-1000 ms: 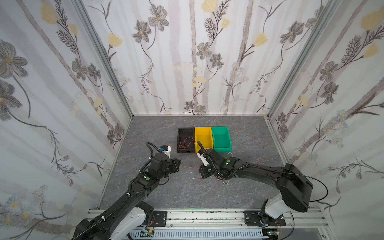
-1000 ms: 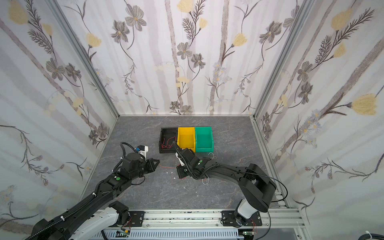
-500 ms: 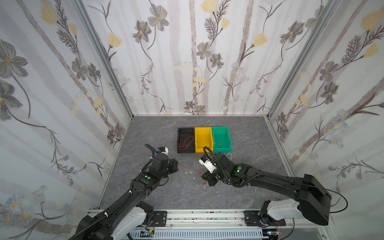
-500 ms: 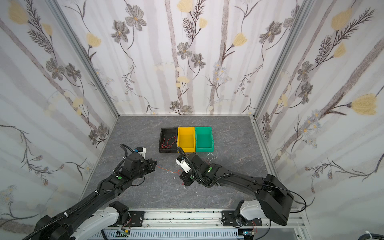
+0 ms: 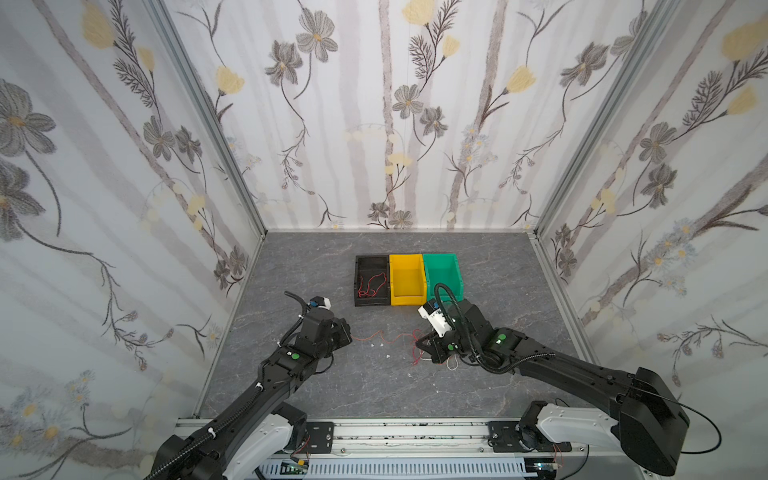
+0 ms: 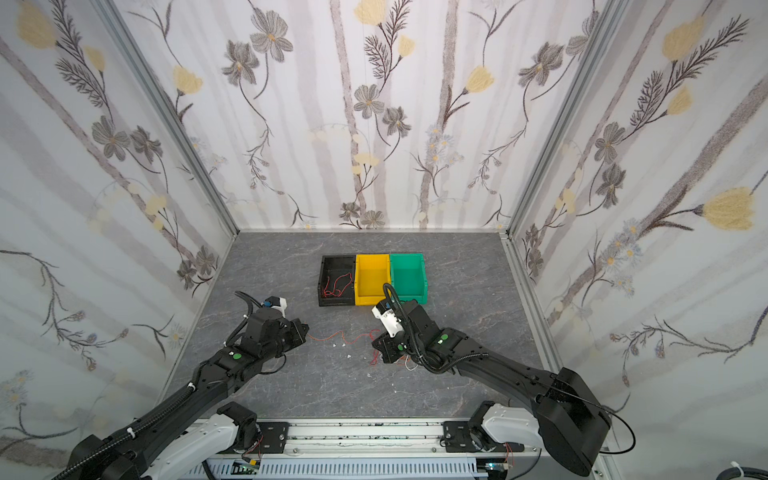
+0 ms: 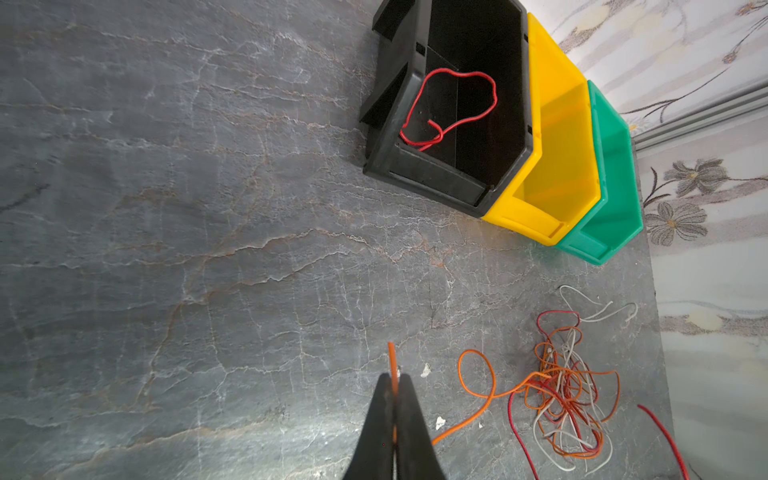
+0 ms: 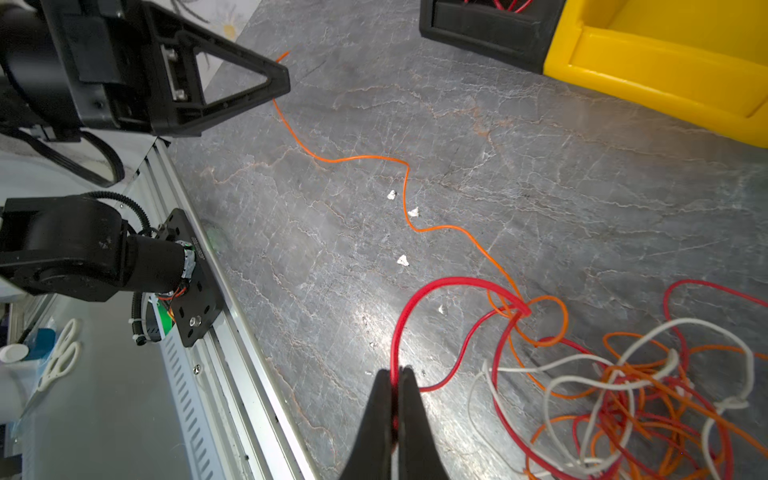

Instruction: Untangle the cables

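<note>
1. Left tool (image 5: 348, 332) and right tool (image 5: 419, 343) face each other in both top views, low over the front of the grey counter (image 5: 374, 395). A thin orange cable (image 5: 386, 338) runs between them. Behind them three bins stand side by side. The black bin (image 5: 356, 282) holds one loose red cable (image 5: 370, 286). The yellow bin (image 5: 409, 258) and the green bin (image 5: 440, 257) look empty. The tangle is mostly hidden under the right arm.

2. From the left wrist, the left tool's jaws are pressed together on the orange cable, and a short stub pokes out past the tips. The cable curls back across the counter into the tangle (image 7: 569, 390), a loose nest of orange, red and white wire lying just in front of the bins.

3. From the right wrist, the right tool's jaws are clamped on a red loop (image 8: 453, 280) at the edge of the tangle. That loop knots with the orange cable just beyond the tips. White strands (image 8: 706, 328) weave through the heap, and small white scraps (image 8: 402, 260) dot the counter.

4. My judgement: one cable is sorted, one is partly drawn out, and most of the knot remains.
</note>
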Motion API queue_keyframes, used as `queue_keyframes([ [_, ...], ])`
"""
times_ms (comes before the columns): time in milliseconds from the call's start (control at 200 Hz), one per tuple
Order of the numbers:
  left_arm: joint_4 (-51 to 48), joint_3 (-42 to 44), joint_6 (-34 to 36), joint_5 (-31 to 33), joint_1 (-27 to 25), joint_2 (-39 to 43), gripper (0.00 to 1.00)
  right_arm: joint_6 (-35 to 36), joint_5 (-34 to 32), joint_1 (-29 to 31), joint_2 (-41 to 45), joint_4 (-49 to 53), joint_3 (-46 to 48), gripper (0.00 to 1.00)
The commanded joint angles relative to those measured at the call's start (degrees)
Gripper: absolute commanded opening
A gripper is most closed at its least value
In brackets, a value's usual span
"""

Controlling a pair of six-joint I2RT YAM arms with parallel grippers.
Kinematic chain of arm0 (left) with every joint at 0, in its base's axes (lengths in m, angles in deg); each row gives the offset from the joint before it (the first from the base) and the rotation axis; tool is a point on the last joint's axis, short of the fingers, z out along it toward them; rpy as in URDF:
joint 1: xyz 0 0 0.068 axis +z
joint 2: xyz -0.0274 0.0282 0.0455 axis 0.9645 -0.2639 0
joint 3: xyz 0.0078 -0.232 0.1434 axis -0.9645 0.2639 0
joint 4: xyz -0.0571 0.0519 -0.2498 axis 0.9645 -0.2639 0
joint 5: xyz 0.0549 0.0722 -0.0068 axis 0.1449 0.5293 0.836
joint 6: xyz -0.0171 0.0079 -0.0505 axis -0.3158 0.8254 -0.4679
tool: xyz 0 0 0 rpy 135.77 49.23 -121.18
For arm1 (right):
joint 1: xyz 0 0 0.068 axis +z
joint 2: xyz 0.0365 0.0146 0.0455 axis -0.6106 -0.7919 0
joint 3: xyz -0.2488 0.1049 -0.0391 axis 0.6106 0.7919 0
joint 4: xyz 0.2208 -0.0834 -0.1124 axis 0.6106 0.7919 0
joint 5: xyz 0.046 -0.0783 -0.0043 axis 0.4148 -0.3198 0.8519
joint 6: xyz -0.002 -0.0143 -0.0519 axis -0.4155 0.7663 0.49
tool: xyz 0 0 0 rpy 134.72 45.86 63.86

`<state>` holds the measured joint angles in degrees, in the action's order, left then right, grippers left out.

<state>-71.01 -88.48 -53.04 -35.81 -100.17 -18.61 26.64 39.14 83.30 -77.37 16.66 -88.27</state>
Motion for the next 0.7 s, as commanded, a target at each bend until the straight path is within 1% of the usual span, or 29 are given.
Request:
queue_keyframes([
  [0, -0.8, -0.1, -0.3, 1.1, 0.3, 0.6, 0.0, -1.3, -7.9, -0.6, 1.4, 4.4, -0.4, 0.0],
  [20, -1.0, -0.2, -0.2, 1.2, 0.4, 0.7, 0.0, -1.5, -9.4, -2.6, 1.6, 5.5, -0.4, 0.0],
  [90, -1.6, -0.3, 0.1, 1.5, 0.8, 1.0, 0.0, -2.7, -13.4, -5.0, 2.6, 9.3, -0.3, 0.0],
  [290, -3.6, -0.3, -0.1, 2.8, 2.5, 2.5, 0.0, -7.5, -21.9, -12.2, 5.3, 18.3, 0.6, 0.0],
  [455, -6.0, -0.5, -0.7, 4.0, 4.3, 3.4, 0.0, -11.2, -26.3, -17.4, 6.9, 21.2, 2.9, 0.0],
  [555, -8.7, -0.9, -1.4, 4.9, 5.7, 3.1, 0.0, -12.5, -29.9, -19.5, 6.5, 24.0, 3.1, 0.0],
  [694, -12.8, -2.0, -1.8, 7.0, 6.7, 2.4, 0.0, -14.1, -36.4, -20.5, 6.5, 26.9, 3.2, 0.0],
])
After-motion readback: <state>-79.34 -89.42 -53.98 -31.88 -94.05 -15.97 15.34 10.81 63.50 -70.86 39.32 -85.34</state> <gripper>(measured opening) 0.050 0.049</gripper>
